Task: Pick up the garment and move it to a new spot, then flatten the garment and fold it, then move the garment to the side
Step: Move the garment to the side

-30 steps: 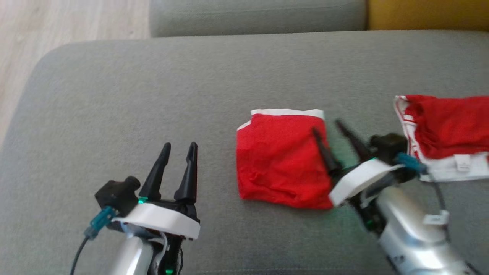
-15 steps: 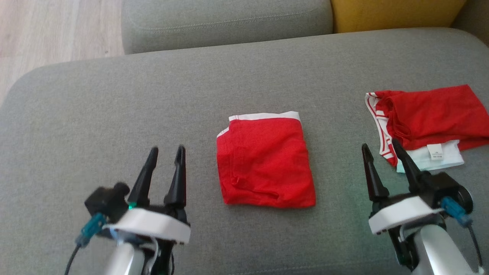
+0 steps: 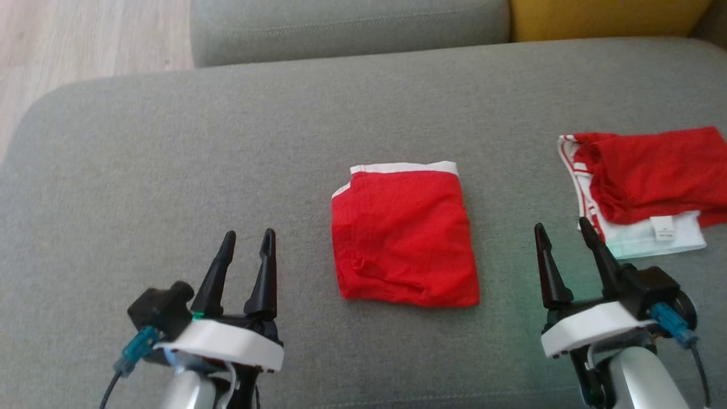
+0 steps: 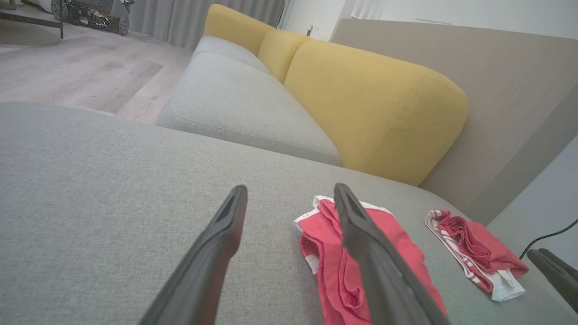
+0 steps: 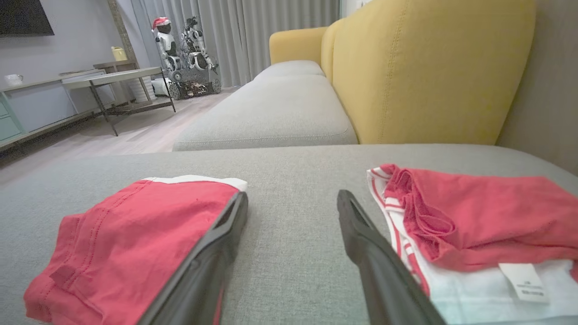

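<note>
A folded red garment [image 3: 404, 236] with a white waistband lies flat in the middle of the grey sofa cushion [image 3: 227, 147]; it also appears in the left wrist view [image 4: 361, 266] and the right wrist view [image 5: 131, 239]. My left gripper [image 3: 247, 241] stands open to the garment's left, apart from it, holding nothing. On the other side my right gripper [image 3: 559, 234] is open and empty, between the folded garment and a second red and white garment [image 3: 647, 187] lying at the right.
The second garment [image 5: 469, 230] has a white label and lies loosely folded near the cushion's right edge. A yellow backrest [image 4: 375, 104] rises behind the cushion. Another grey seat [image 3: 346, 25] adjoins at the far side, with wooden floor [image 3: 85, 40] at the left.
My right gripper has drawn back off the folded garment to the right and now stands clear of it. The head camera has shifted. The left gripper keeps its place.
</note>
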Tool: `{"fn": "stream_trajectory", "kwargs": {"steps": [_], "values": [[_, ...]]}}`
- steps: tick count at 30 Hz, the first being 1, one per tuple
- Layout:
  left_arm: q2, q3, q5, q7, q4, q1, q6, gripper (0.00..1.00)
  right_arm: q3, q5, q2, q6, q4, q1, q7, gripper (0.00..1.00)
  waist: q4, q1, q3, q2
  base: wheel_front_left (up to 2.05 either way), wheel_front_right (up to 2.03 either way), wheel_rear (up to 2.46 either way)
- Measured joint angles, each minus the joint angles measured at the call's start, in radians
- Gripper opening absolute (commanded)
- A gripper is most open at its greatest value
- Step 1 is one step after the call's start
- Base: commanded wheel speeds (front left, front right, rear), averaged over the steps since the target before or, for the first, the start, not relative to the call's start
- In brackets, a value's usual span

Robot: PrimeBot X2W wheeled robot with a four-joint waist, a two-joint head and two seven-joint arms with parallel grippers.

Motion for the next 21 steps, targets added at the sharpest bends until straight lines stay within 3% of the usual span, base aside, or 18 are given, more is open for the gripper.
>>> {"fn": "stream_trajectory", "kwargs": {"steps": [13,20,21], "values": [[0.000,-0.022,-0.001,0.000,0.003,-0.056,-0.009,1.00,0.109,0.212,0.010,0.000,0.187,-0.177,0.103,1.00,0.081,0.0000,0.103,0.0000,0.00,0.00,0.00],[0.000,-0.037,-0.001,0.000,0.005,-0.079,-0.009,1.00,0.174,0.261,0.009,0.000,0.336,-0.242,0.144,1.00,0.120,0.0000,0.135,0.0000,0.00,0.00,0.00],[0.000,-0.037,-0.001,0.000,0.005,-0.081,-0.009,1.00,0.182,0.264,0.009,0.000,0.356,-0.251,0.148,0.54,0.123,0.0000,0.138,-0.0001,0.00,0.00,0.00]]}}
